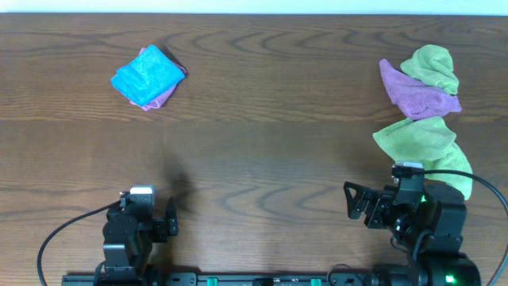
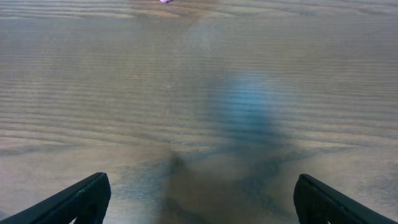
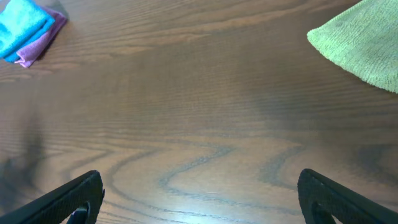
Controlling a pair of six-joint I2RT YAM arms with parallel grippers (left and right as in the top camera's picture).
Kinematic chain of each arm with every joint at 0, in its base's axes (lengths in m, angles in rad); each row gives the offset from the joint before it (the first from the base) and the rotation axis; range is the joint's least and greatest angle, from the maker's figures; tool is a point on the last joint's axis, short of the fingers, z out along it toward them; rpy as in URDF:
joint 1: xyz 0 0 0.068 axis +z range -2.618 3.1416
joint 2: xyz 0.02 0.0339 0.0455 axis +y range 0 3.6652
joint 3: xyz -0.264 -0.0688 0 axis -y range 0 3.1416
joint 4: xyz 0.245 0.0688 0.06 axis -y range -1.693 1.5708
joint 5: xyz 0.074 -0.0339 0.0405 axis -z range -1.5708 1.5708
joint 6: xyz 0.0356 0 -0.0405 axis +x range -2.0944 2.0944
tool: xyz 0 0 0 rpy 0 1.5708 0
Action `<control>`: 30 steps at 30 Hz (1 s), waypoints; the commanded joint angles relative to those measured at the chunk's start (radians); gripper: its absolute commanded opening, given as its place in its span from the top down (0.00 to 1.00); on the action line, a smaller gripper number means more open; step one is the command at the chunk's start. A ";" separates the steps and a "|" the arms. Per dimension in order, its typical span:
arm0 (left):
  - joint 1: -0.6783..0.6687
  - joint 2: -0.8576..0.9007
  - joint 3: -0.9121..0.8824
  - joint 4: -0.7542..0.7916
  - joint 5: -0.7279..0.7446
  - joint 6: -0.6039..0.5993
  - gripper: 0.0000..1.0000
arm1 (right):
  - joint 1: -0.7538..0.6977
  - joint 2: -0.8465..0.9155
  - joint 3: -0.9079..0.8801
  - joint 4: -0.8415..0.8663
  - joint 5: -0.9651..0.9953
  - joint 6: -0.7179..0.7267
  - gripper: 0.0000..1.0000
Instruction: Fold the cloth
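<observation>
The sky-blue cloth (image 1: 145, 75) lies folded in a small square at the far left of the table, on top of a folded purple cloth (image 1: 165, 94). It also shows at the top left of the right wrist view (image 3: 22, 26). My left gripper (image 1: 159, 226) is open and empty at the near left edge, far from the cloth; its fingers frame bare wood in the left wrist view (image 2: 202, 202). My right gripper (image 1: 359, 205) is open and empty at the near right, also over bare wood (image 3: 200, 198).
At the far right lies a loose pile: a lime-green cloth (image 1: 432, 67), a purple cloth (image 1: 414, 95) and a second lime-green cloth (image 1: 425, 147) reaching down beside my right arm. That lower green cloth shows in the right wrist view (image 3: 364, 43).
</observation>
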 commanded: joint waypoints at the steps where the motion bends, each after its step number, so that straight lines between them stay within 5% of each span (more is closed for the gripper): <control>1: -0.003 -0.007 -0.013 -0.003 -0.025 0.006 0.05 | -0.009 -0.004 -0.003 0.000 -0.007 0.008 0.01; 30: -0.003 -0.007 -0.013 -0.005 -0.021 0.006 0.05 | -0.001 -0.016 -0.003 -0.021 -0.005 0.000 0.01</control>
